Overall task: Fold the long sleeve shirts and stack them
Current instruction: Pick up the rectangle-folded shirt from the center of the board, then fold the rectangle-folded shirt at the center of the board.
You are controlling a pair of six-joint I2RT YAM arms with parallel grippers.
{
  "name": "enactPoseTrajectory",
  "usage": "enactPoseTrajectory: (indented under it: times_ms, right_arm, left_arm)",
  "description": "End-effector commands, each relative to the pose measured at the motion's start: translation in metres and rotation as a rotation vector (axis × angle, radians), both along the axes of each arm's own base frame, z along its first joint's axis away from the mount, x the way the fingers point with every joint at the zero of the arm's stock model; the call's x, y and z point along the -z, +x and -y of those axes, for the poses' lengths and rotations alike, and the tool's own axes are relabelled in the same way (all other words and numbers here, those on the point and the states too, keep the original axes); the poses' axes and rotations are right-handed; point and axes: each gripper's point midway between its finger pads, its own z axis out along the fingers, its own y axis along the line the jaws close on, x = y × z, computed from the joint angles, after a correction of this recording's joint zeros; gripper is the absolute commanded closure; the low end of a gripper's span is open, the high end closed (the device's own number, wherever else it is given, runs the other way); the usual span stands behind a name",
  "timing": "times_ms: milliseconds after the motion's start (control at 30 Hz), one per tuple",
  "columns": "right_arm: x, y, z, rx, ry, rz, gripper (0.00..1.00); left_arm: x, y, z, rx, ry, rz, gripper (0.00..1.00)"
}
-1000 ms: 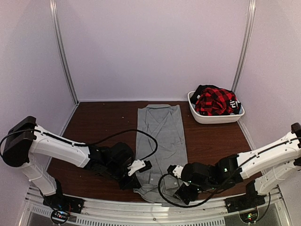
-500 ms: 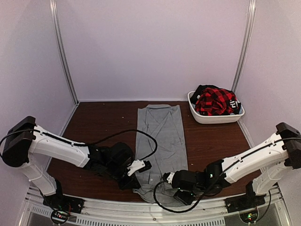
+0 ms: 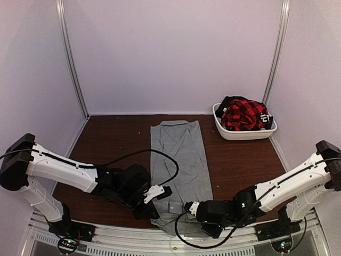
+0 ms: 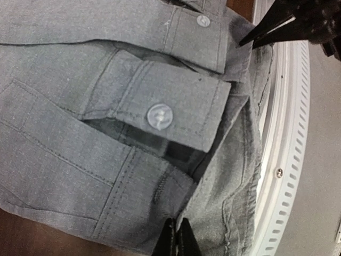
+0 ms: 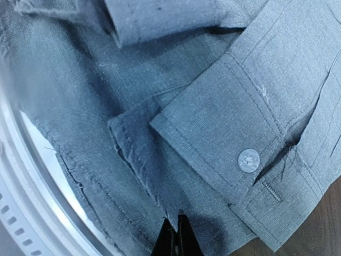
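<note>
Left gripper [image 4: 176, 241]: jaws pressed together, pinching the near hem of the grey shirt [image 3: 178, 154]. Just ahead of its fingertips lies a folded sleeve cuff [image 4: 176, 104] with one pale button [image 4: 159, 116], resting flat on the shirt body. The slotted metal rail [image 4: 287, 160] of the table edge runs to the gripper's right, with the hem draped over it. Right gripper [image 5: 176, 234]: jaws likewise closed to a narrow point, with a fold of the same hem caught between the tips. The other cuff [image 5: 229, 133] and its button [image 5: 249, 160] lie just ahead and to the right of those tips. In the overhead view the two grippers sit near each other at the shirt's near end, left one on the left corner, right one on the right. From there the shirt extends away from both as a long narrow strip on the brown table [image 3: 117, 138], collar at the far end. Well beyond the right gripper, at the far right, a white tub [image 3: 234, 134] holds a red-and-black plaid garment [image 3: 242, 117] bundled with dark cloth.
</note>
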Motion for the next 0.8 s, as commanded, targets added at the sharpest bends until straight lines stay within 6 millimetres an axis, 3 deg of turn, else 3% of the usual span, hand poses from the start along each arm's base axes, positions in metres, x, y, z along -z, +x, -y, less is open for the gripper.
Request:
enactPoseTrajectory:
  times_ms: [0, 167, 333, 567, 667, 767]
  right_arm:
    - [-0.013, -0.021, 0.002, -0.01, 0.06, -0.093, 1.0]
    - [-0.05, -0.031, -0.01, -0.024, 0.193, -0.155, 1.0]
    - [-0.069, -0.006, -0.015, 0.015, 0.235, -0.137, 1.0]
    - [-0.086, 0.063, -0.018, 0.073, 0.222, -0.127, 1.0]
    - [-0.096, 0.095, -0.023, 0.074, 0.22, -0.124, 1.0]
    - [-0.09, 0.133, -0.023, 0.114, 0.191, -0.129, 1.0]
  left_arm:
    - [0.01, -0.028, -0.012, 0.021, 0.063, -0.074, 1.0]
    - [-0.003, -0.039, -0.013, 0.041, 0.023, -0.106, 1.0]
    - [-0.029, -0.028, 0.001, 0.047, -0.06, -0.102, 1.0]
    - [-0.06, 0.034, 0.0, -0.062, -0.171, -0.137, 1.0]
    - [-0.063, 0.067, -0.002, -0.121, -0.189, -0.149, 1.0]
    - [-0.055, 0.103, -0.009, -0.187, -0.178, -0.169, 1.0]
